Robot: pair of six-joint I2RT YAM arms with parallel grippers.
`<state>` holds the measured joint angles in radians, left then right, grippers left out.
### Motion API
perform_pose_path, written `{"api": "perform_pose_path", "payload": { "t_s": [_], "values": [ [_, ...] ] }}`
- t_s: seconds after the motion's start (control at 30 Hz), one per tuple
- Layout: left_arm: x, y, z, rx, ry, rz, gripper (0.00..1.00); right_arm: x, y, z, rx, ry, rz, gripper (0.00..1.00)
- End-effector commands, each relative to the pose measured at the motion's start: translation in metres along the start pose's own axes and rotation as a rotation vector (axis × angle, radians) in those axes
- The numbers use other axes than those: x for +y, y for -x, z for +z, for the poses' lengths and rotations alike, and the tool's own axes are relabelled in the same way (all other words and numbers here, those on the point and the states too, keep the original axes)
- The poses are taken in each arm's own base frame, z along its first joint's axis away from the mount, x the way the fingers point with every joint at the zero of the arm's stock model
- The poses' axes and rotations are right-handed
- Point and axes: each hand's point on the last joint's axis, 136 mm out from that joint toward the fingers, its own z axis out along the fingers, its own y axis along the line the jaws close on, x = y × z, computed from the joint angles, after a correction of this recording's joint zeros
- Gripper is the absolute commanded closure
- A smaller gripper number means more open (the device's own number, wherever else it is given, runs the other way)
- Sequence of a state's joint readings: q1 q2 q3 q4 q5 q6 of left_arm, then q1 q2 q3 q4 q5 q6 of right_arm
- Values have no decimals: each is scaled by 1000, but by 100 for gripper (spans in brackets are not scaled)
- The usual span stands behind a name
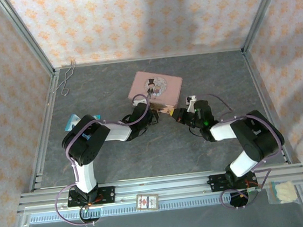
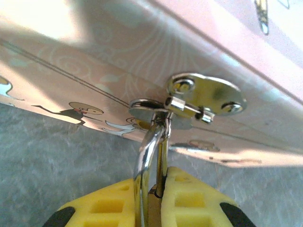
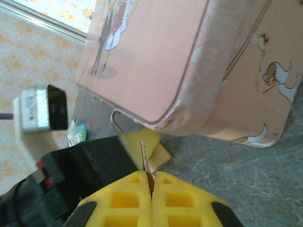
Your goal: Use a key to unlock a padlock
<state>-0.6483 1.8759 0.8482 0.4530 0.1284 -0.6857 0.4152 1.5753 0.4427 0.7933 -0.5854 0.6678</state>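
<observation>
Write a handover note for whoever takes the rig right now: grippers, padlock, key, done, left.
Grippers: the left gripper is shut on the padlock; the right gripper is shut on the key.
Where: the padlock's shackle passes through the hasp of the pink tin, both legs running down between the fingers. The key blade is bare and points up toward the left gripper, at the tin's near side.
Done: both parts gripped, grippers close together.
Left: find the keyhole (not visible), insert the key, turn it, free the shackle.
</observation>
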Motion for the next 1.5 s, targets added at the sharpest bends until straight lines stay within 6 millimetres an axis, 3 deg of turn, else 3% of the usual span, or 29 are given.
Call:
{"api": "perform_pose_path", "payload": {
  "t_s": [0.0,0.23,0.43,0.6,0.7,0.8,0.97,1.1,1.3,1.47],
  "values": [
    [34,-51,-12,201,99,101,100,3,20,5,-69,-14,-17,100],
    [51,-75,-16,332,142,253,100,-6,26,15,-75,-54,-27,100],
    [68,-73,-23,361,232,333,91,-5,32,23,-72,-66,-47,100],
    [70,-56,-33,318,269,334,64,-3,33,24,-61,-71,-68,100],
    [58,-49,-39,286,212,274,48,0,32,21,-55,-68,-75,100],
    [42,-40,-45,236,123,201,39,4,30,15,-52,-59,-85,100],
    [30,-23,-47,136,4,82,36,11,27,3,-46,-54,-112,100],
    [18,-11,-38,94,-94,4,36,14,26,-5,-51,-53,-126,100],
    [-1,-3,-19,104,-168,39,38,16,25,-11,-55,-47,-131,100],
    [1,3,-6,95,-141,104,38,17,24,-12,-55,-46,-130,100]
  ]
}}
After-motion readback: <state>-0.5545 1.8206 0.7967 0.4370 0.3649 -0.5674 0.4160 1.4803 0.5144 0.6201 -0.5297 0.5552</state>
